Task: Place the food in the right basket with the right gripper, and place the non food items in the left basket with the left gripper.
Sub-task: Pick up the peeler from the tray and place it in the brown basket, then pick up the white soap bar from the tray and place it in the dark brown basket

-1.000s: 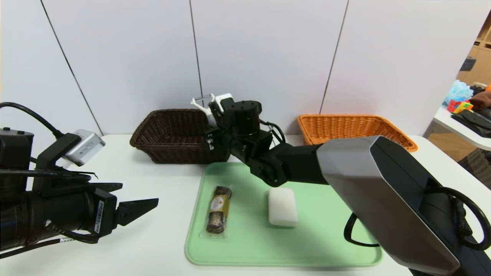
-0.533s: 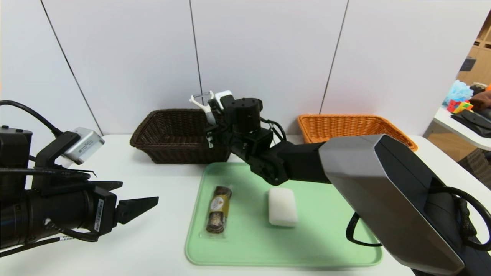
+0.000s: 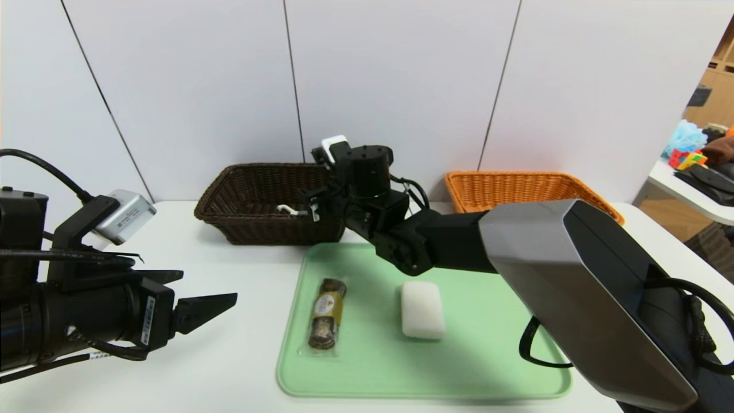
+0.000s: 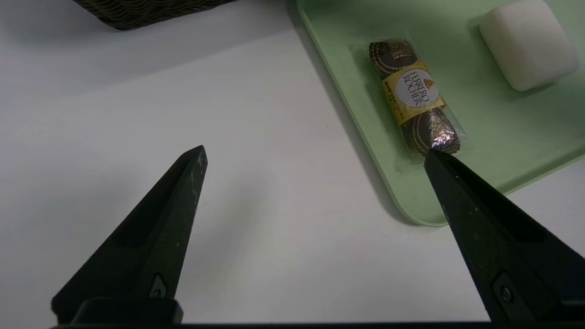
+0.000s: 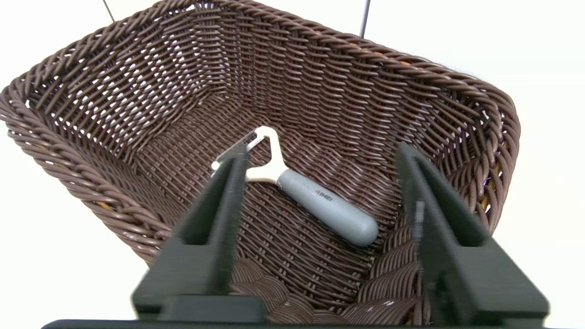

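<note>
We see the right gripper (image 5: 320,183) above the dark brown wicker basket (image 3: 252,189) with its fingers apart and nothing between them, and the peeler (image 5: 315,201) lies flat on the basket floor. The left gripper (image 4: 315,157) hovers wide open and empty over the white table (image 3: 189,367), beside the green tray (image 3: 487,367). On this tray rest the Ferrero Rocher pack (image 3: 327,312) and, near it, the white soap-like bar (image 3: 422,310); the orange-tan basket (image 3: 516,189) stands at the back right.
</note>
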Available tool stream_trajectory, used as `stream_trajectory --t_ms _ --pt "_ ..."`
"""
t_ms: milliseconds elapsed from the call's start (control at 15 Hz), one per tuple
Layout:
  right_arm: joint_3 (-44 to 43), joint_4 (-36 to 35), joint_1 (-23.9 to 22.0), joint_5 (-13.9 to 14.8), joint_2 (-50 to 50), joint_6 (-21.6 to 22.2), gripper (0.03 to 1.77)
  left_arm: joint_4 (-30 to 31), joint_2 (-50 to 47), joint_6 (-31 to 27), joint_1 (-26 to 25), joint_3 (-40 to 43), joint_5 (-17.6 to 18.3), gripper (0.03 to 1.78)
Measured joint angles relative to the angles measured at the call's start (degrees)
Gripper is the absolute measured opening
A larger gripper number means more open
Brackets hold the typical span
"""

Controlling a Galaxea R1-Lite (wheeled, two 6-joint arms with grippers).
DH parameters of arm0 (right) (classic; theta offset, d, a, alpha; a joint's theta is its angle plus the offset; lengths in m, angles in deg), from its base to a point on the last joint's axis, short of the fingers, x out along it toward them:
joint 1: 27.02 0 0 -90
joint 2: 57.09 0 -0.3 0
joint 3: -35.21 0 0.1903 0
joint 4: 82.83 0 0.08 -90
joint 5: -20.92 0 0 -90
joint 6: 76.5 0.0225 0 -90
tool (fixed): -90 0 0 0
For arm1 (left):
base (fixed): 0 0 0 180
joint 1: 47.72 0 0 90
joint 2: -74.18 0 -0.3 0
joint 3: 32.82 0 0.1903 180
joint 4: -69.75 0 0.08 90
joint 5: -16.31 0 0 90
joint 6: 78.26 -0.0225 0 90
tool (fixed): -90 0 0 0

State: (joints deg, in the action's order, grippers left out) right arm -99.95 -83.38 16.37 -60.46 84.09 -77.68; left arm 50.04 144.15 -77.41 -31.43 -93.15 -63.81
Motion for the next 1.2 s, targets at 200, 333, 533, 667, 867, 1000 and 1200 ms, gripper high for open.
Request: stream_trajectory --t_ms 200,333,533,667,867,1000,1200 --pt "0.0 0.6 -0.1 -0.1 -1.6 0.0 1.33 2.3 0.0 -0.1 0.0 -0.2 0.0 1.69" --pt "0.1 1.9 -0.3 0.5 -3.1 0.1 1.41 4.5 0.0 0.0 0.0 -0.2 0.1 1.69" --pt "0.5 5.7 -1.2 2.1 -6.4 0.3 1.51 4.7 0.0 0.3 0.0 -1.2 0.1 1.69" --pt "1.2 10.5 -2.2 4.1 -8.8 0.8 1.55 4.6 0.2 0.3 0.0 -2.1 0.1 1.69" --pt "3.9 15.0 -3.9 5.0 -13.1 0.9 1.6 4.6 0.9 0.4 0.1 -3.2 0.2 1.69" --pt "5.4 19.8 -5.0 5.1 -16.3 1.6 1.63 4.7 1.8 0.5 0.0 -3.9 0.1 1.69" --pt "6.7 31.0 -6.3 5.2 -21.4 6.2 1.66 4.7 2.8 1.9 0.0 -5.0 0.1 1.69"
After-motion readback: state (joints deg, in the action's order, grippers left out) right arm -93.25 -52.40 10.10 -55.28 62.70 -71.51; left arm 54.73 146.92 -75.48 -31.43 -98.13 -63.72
